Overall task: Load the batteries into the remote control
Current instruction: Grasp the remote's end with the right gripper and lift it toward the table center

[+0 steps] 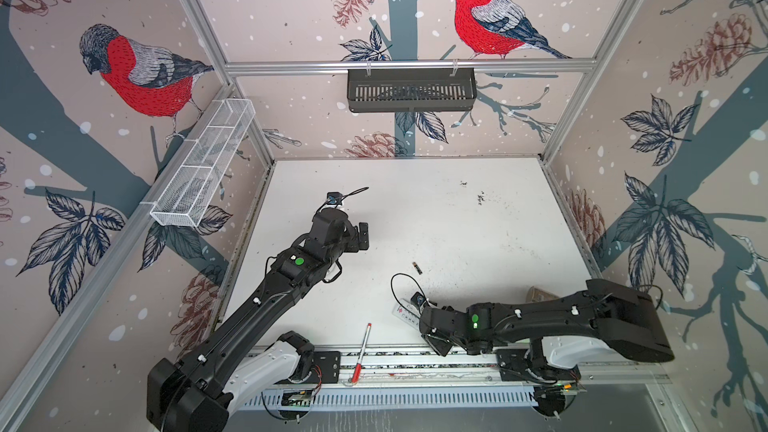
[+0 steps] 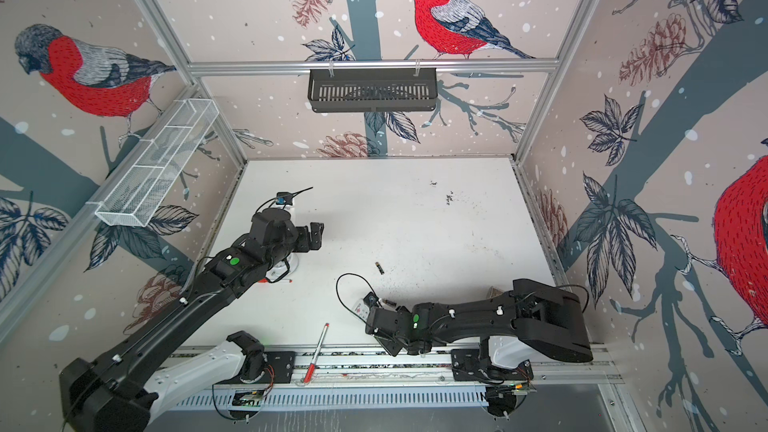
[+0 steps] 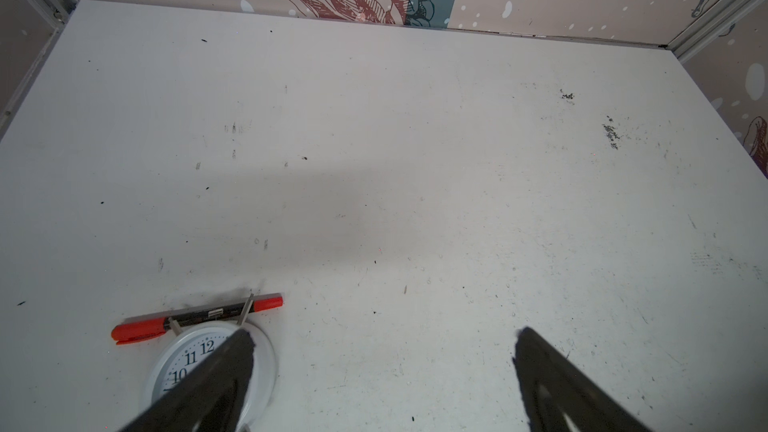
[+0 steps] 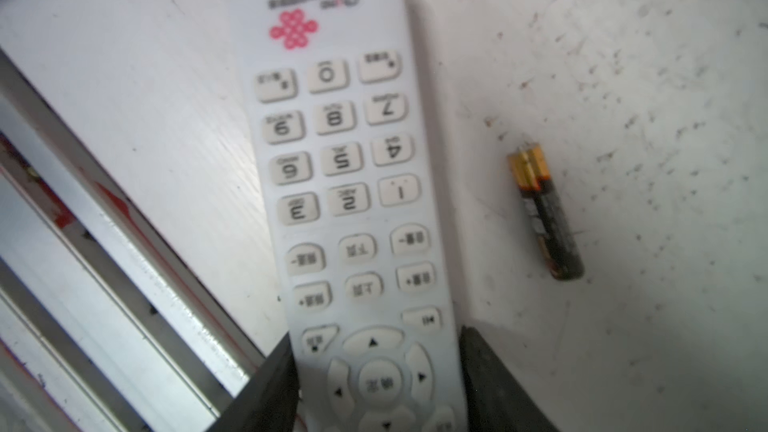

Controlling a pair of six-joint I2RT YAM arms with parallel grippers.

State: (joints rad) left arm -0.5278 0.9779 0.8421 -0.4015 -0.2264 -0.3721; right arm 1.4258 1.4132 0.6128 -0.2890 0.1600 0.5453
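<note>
The remote control [image 4: 345, 160] lies face up near the table's front edge, a white bar with white buttons, partly under my right arm in both top views [image 1: 404, 314] [image 2: 358, 307]. My right gripper [image 4: 376, 338] straddles its arrow-pad end, with one finger pressed on each long edge. One battery [image 4: 548, 218], black with a gold end, lies on the table just beside the remote. A second battery [image 1: 417, 268] [image 2: 380, 268] lies farther toward the table's middle. My left gripper [image 3: 384, 334] [image 1: 361, 236] hangs open above the left half of the table, holding nothing.
A round white clock [image 3: 266, 363] and a red marker [image 3: 137, 330] lie under my left arm. A red-and-white pen [image 1: 361, 353] crosses the front rail. A brown box [image 1: 540, 295] sits by my right arm. A black basket [image 1: 411, 89] and a white mesh basket [image 1: 203, 164] hang on the walls.
</note>
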